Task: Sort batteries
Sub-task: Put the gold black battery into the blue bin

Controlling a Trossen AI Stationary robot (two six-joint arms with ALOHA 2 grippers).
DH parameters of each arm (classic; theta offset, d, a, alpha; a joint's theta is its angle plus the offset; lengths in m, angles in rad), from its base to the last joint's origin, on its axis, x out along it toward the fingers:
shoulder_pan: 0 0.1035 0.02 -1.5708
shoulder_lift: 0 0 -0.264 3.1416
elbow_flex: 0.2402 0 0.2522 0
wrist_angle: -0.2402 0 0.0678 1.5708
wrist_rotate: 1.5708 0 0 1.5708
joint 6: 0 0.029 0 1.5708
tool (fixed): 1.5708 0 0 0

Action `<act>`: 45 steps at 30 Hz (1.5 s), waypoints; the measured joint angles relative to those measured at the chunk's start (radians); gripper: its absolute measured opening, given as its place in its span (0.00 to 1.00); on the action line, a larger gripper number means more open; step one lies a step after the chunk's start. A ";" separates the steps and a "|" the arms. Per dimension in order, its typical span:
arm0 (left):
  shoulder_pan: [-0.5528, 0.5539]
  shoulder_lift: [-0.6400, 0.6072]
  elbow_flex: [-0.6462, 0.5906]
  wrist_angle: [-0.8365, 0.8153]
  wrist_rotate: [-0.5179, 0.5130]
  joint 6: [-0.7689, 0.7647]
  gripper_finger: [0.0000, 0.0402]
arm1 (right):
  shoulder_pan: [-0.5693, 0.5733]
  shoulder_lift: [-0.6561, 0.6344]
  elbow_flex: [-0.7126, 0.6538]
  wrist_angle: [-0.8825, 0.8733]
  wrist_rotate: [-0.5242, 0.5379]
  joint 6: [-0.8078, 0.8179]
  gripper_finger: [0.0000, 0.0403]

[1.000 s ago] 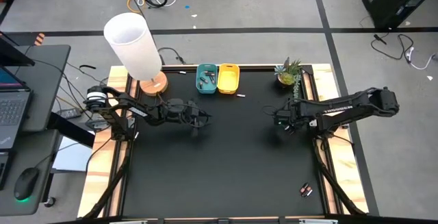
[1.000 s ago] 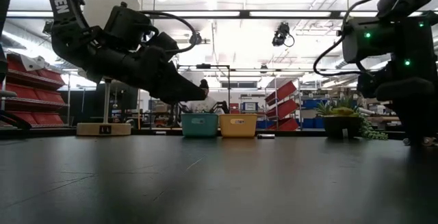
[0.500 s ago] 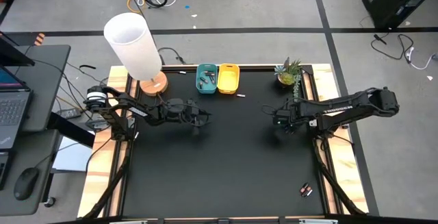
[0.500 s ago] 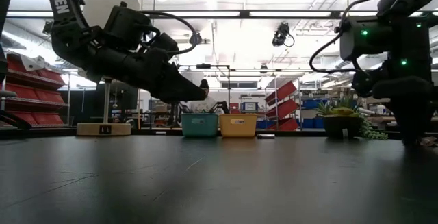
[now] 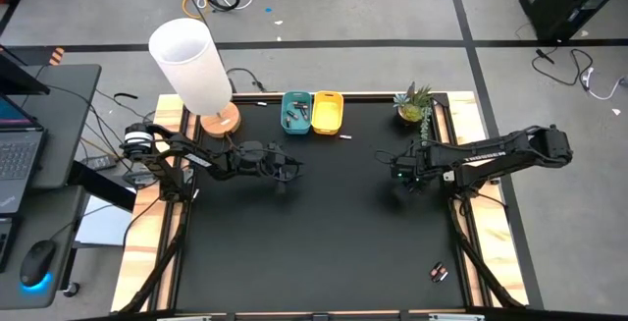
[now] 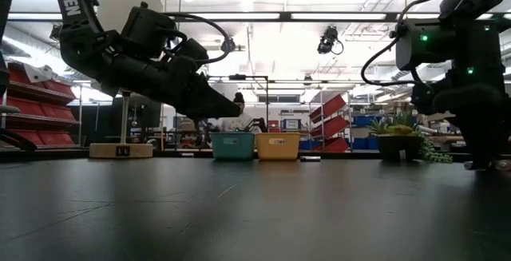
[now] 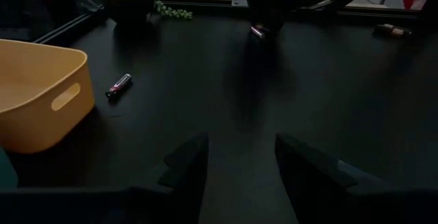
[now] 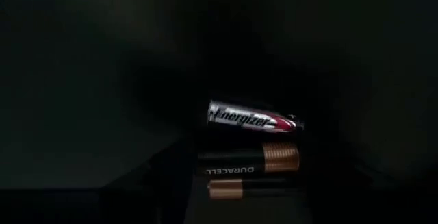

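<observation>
The right jaws [image 5: 400, 172] hang low over the desk [image 5: 324, 242], right of centre, directly above three cells [image 8: 253, 148] lying side by side and touching: a silver one [image 8: 252, 118], a black-and-copper one [image 8: 249, 161] and a thinner one [image 8: 243, 188] beyond it. Their long axes run roughly parallel to one another, across the right wrist view. That view is very dark, so I cannot tell how far these jaws are open or whether they hold anything.

The left jaws [image 7: 236, 166] are parted and empty, hovering near the desk's left middle, below the teal bin [image 5: 295, 112] and yellow bin [image 5: 327, 111]. The cluster lies well apart from them, straight ahead across the desk, so the right arm is plainly the nearer one. A single cell [image 7: 118, 85] lies just beside the yellow bin, closer to the left arm. Two more cells [image 5: 439, 273] sit near the desk's lower right corner.

Against a second ago, the right jaws have crept slightly leftward; the left arm has stayed put, and no cell has moved.
</observation>
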 joint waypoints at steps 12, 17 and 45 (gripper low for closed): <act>0.000 0.000 0.000 -0.008 0.034 -0.042 0.46 | 0.009 0.001 0.118 0.000 -0.076 -0.009 0.55; -0.001 0.000 0.000 -0.008 0.036 -0.045 0.46 | 0.008 0.001 0.195 0.051 -0.058 -0.035 0.55; -0.133 0.162 0.035 0.439 -0.081 0.383 0.48 | -0.096 0.287 0.225 1.203 -0.325 -0.060 0.55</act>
